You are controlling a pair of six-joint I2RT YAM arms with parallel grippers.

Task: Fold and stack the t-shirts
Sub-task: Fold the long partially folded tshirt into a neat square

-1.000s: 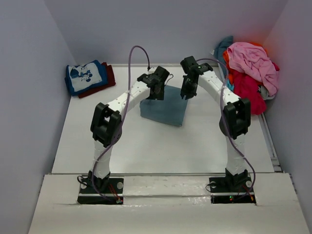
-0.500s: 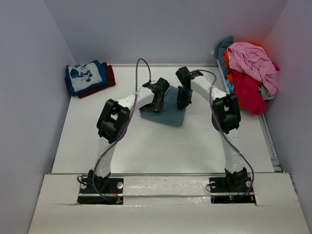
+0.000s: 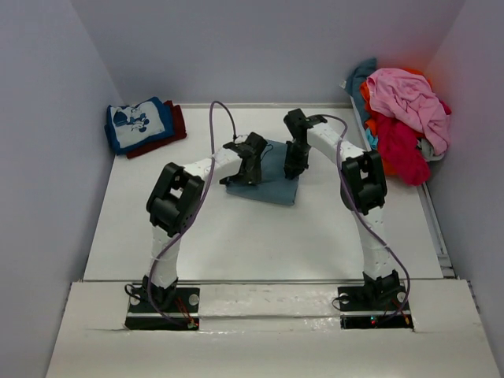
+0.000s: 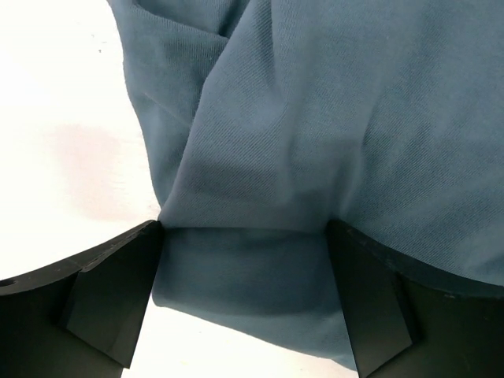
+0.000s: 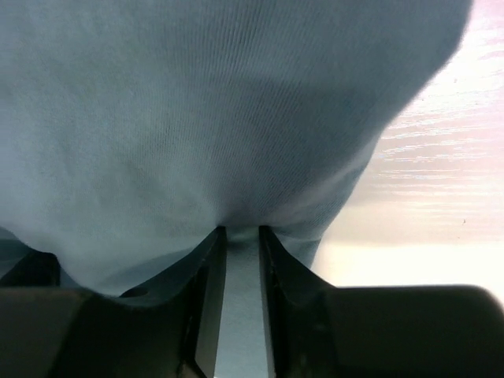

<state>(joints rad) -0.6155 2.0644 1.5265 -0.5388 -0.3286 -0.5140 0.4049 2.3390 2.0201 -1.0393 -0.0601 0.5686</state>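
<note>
Both arms have sunk since a second ago, laying the slate-blue t-shirt (image 3: 272, 187) flat in the middle of the table (image 3: 228, 236); your left gripper (image 4: 242, 236) stands spread wide astride its edge; your right gripper (image 5: 242, 236) pinches a fold; this fold looks nearly finished; next, free the right, then carry the shirt to the cartoon-print tee (image 3: 138, 122) far left.

The top view is evenly, softly lit from above: the white counter (image 3: 236, 236) is bright with only faint shadows, and a reddish cast tints the wall (image 3: 445, 47) at upper right. In the left wrist view the counter burns out to white at left, the slate-blue t-shirt (image 4: 315, 118) is sharp to its weave, and the left pincer (image 4: 244, 236) reads near-black. The right wrist view is hazier, with pinkish glare at right.
</note>
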